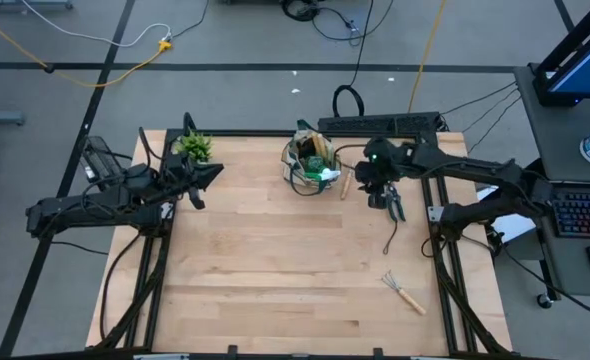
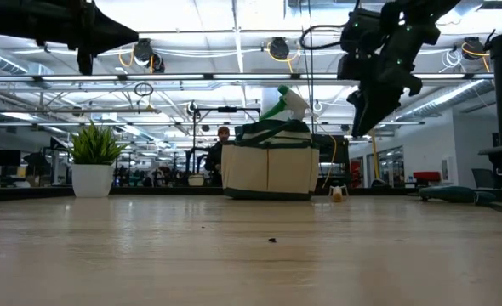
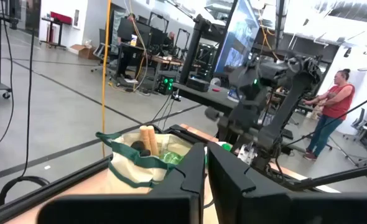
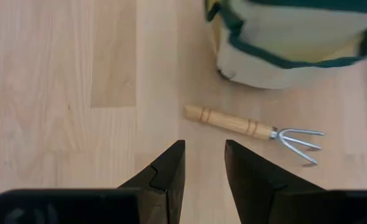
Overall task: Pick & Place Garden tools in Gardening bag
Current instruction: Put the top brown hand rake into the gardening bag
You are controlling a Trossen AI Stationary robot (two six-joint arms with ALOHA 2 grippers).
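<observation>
Right gripper (image 4: 204, 163) raised above the wooden tabletop (image 1: 275, 270), fingers narrowly parted and empty; just beyond the fingertips, a wooden-handled silver hand fork (image 4: 253, 129) flat on the tabletop, just beside the round beige fabric bag with dark green trim (image 4: 289, 43). Left gripper (image 3: 206, 167) held high, well apart from bag, fingers closed, empty.

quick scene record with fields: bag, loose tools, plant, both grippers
bag: gardening bag at the table's far edge, green spray bottle sticking out of its top
loose tools: hand fork lying beside the bag; hand rake near the table's front right
plant: potted plant at the far left, on the table
left gripper: shut, empty, raised near the plant
right gripper: partly open, empty, above the hand fork
</observation>
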